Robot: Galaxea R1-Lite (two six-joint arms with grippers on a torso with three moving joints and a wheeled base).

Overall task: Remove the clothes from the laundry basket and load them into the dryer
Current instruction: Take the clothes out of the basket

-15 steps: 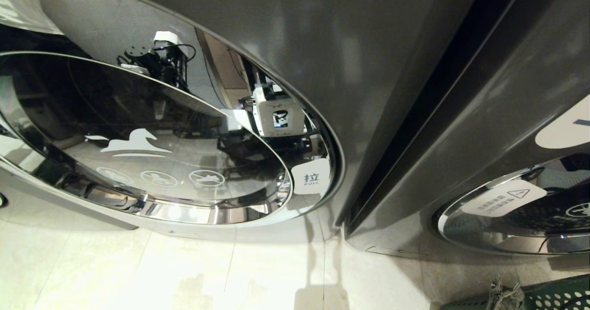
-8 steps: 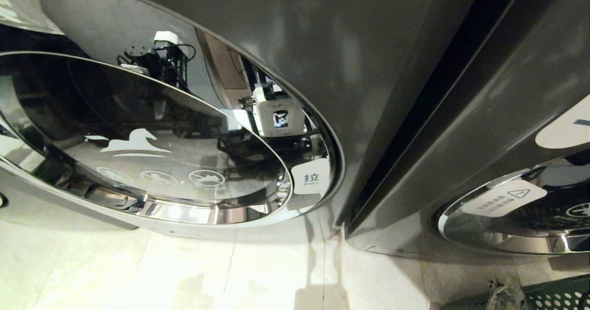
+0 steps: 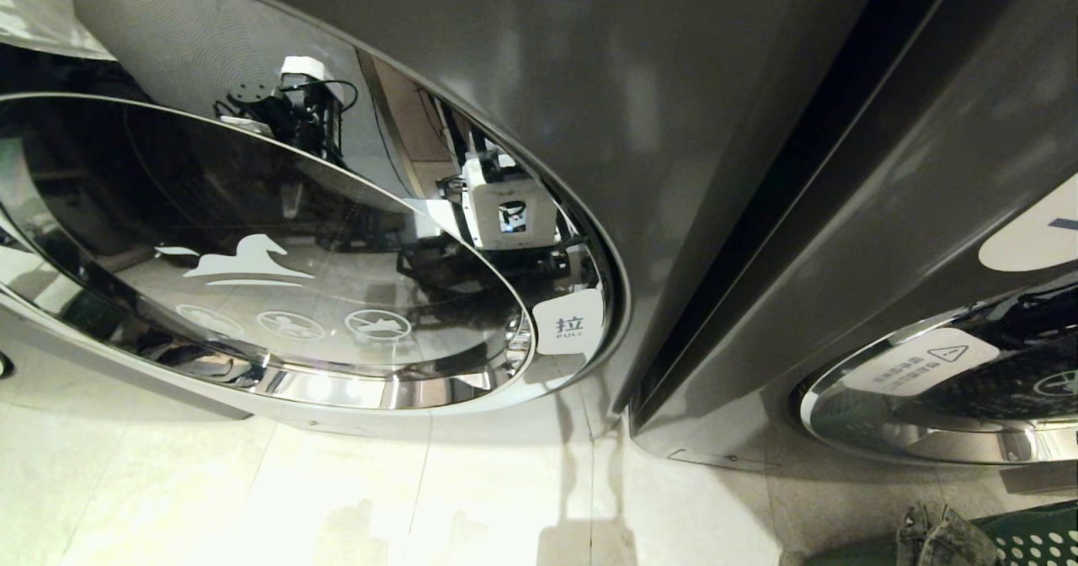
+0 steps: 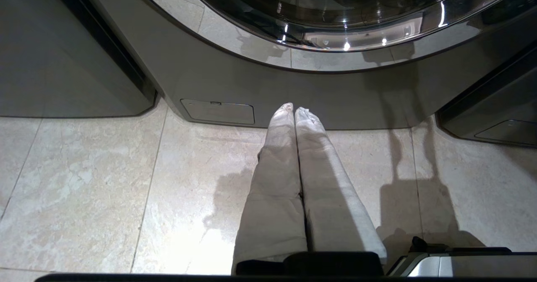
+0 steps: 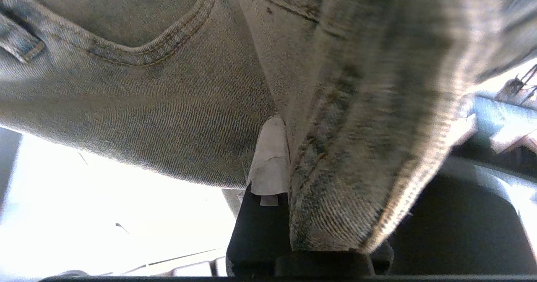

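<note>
Though half hidden, jeans (image 5: 176, 105) inside right pincer (image 5: 285, 156).

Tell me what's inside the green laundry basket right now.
Only a corner of the basket shows. A bunch of jeans rises above its rim, clamped in the right gripper. Anything deeper inside is out of sight.

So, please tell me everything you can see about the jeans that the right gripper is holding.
The jeans are faded grey-green denim with darker worn patches. A curved pocket seam with double stitching, a belt loop and a thick seam show. They hang in folds over the right gripper, whose white-covered fingers are shut on the fabric. In the head view a crumpled bit of them shows beside the green laundry basket.
</note>
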